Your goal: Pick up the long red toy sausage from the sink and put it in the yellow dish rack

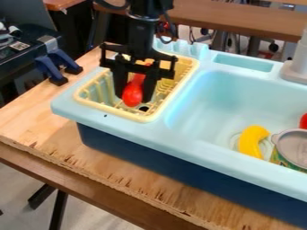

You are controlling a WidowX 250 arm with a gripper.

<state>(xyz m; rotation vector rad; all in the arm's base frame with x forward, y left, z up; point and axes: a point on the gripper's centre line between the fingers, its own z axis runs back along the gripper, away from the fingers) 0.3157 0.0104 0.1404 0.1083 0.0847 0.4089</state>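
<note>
Rough-edged plywood forms the tabletop across the bottom of the frame, its grain flecked with dark splintered marks. Upon it sits a smooth, molded toy sink, pale blue above and navy below. At upper left, the black end effector hangs into a yellow slatted basket, its two straight fingers pinching a glossy, rounded red object with a narrower upper part. Toward the lower right, inside the basin, a curved yellow toy banana rests beside a cylindrical can with a round gray top; a red piece shows at the right edge.
</note>
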